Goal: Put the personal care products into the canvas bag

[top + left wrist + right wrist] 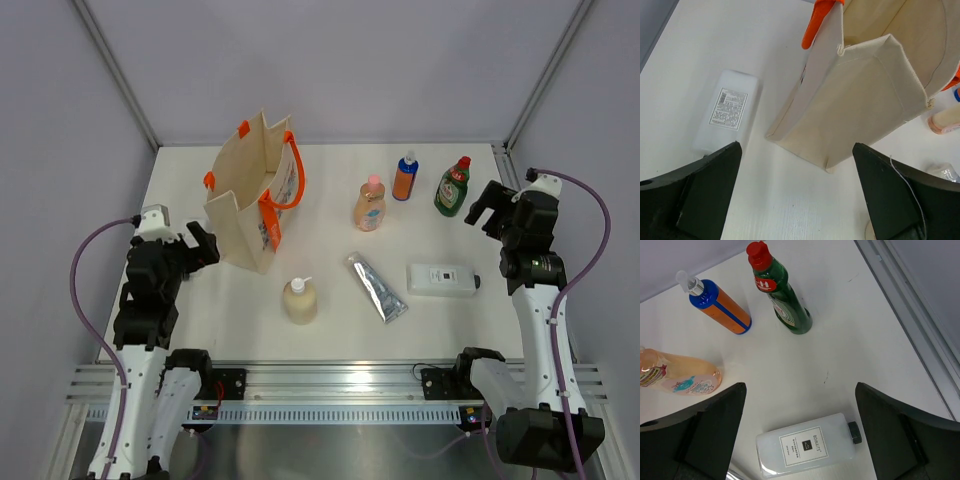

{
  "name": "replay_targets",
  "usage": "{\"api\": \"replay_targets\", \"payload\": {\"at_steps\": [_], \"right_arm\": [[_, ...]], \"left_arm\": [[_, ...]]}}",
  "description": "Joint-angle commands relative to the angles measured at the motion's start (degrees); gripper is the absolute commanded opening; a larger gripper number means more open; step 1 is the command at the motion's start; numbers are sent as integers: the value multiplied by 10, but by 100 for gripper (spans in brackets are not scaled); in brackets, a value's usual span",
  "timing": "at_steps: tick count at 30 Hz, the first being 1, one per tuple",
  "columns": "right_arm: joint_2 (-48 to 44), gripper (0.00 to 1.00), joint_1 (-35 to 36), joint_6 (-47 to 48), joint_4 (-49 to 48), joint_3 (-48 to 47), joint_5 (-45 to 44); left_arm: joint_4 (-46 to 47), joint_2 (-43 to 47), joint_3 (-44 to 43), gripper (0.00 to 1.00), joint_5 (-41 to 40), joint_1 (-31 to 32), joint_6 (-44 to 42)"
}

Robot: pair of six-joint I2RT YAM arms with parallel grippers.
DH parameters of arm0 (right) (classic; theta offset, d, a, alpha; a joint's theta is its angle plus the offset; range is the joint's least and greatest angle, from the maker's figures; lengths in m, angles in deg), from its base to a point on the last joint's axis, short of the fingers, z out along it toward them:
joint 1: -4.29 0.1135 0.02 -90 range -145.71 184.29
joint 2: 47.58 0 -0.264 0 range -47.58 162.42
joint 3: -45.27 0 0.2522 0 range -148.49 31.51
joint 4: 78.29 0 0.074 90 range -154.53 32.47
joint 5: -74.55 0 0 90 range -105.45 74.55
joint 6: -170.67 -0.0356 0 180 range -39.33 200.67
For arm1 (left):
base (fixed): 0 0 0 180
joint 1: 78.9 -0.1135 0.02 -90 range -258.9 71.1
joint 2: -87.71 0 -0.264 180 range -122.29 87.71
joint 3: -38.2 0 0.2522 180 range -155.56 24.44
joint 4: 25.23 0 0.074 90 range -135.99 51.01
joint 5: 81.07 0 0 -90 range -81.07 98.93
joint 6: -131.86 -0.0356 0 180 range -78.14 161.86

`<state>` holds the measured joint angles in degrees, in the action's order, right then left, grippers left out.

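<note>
canvas bag (250, 205) upright at left rear of table (330, 165); beige cloth, orange handles, coloured print on one side, mouth open; green red-capped bottle (453, 187), orange blue-topped bottle (405, 178) and peach pink-capped bottle (370, 205) stand to its right; cream pump bottle (299, 300), silver tube (377, 287) and flat white black-capped bottle (441, 279) nearer the arms; left gripper (203, 245) and right gripper (484, 207) spread wide, holding nothing
</note>
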<state>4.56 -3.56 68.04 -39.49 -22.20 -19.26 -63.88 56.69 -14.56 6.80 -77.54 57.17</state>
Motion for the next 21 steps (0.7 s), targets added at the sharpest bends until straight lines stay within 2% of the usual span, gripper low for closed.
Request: {"api": "replay_targets", "payload": {"at_steps": [1,4,5,6,8,11,15,21], "right_arm": [[1,100,3,22,-32,-8,20],[10,100,3,132,-10,-24,129],[6,100,3,172,12,-24,226],[2,99,3,244,20,-18,276],[-6,100,3,308,50,-6,405],[-12,100,3,327,51,14,467],[-10,99,3,400,76,30,555],[-32,99,3,419,81,36,560]], "left_arm": [[-37,-19,-33,99,-84,1,28],[-82,-55,-50,99,-137,1,42],[-86,-64,-52,99,-134,1,43],[-90,-71,-54,99,-132,1,40],[-94,-92,-63,99,-122,1,38],[-94,-118,-74,99,-123,1,27],[-85,-160,-85,99,-107,0,2],[-91,-284,-105,99,-99,-13,-5]]}}
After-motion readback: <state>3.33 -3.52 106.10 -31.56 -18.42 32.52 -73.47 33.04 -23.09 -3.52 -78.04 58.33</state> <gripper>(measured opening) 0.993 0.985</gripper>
